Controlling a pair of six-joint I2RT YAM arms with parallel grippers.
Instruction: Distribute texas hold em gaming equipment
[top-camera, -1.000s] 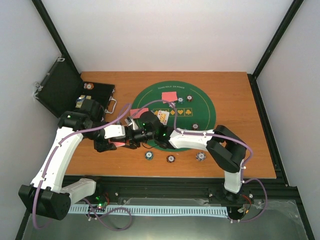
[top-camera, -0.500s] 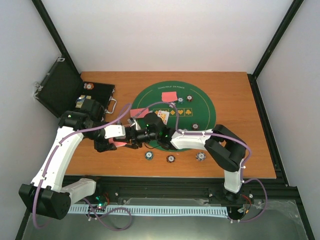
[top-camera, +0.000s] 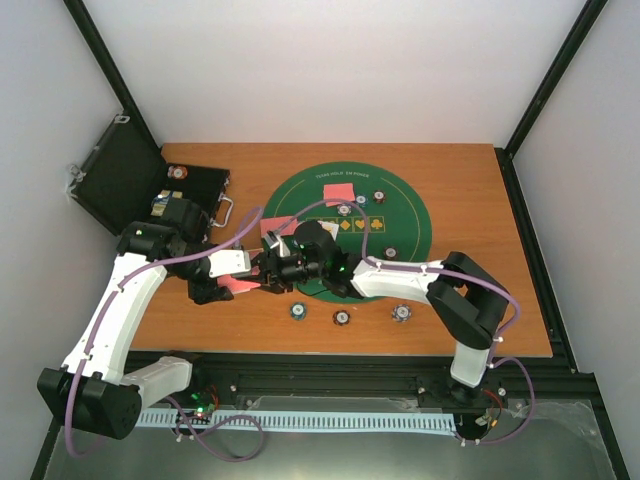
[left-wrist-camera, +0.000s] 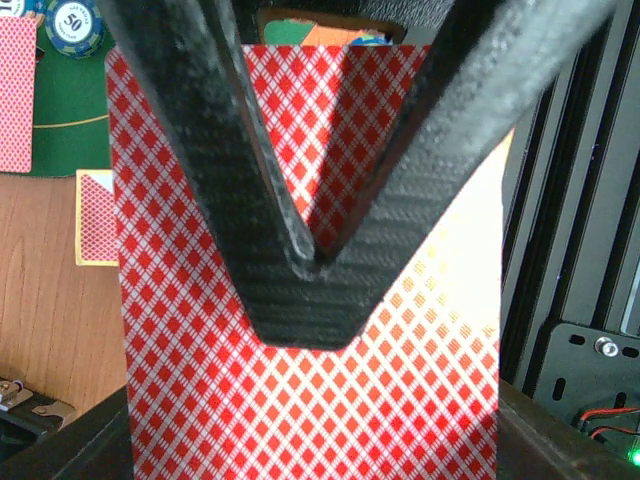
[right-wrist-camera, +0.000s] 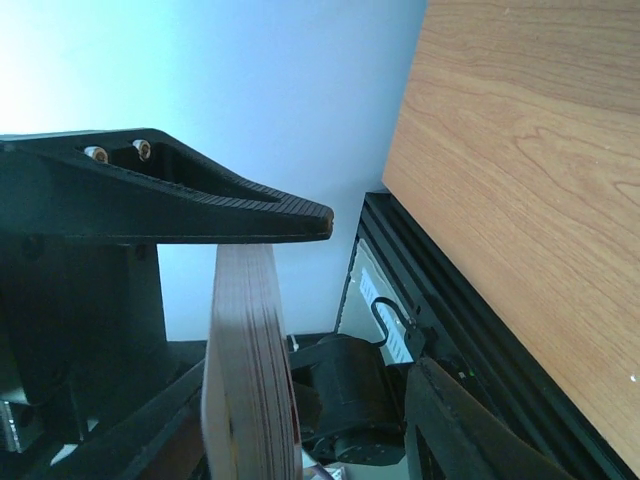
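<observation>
Red-backed playing cards (left-wrist-camera: 200, 400) sit pinched in the left gripper (left-wrist-camera: 315, 255), just left of the green mat (top-camera: 400, 215); the right gripper (right-wrist-camera: 372, 292) is closing its jaws at the deck's edge. Closing there could drag off several cards — or skew the stack.

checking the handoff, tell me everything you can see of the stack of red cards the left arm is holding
The stack of red cards is a thick deck with a red-and-white diamond lattice on its back, and it looks like glossy card. The left gripper is gripping it by opposite edges. It sits just off the green mat's near-left rim. In the right wrist view its layered edge stands between the right gripper's open fingers; contact there is unclear.
</observation>
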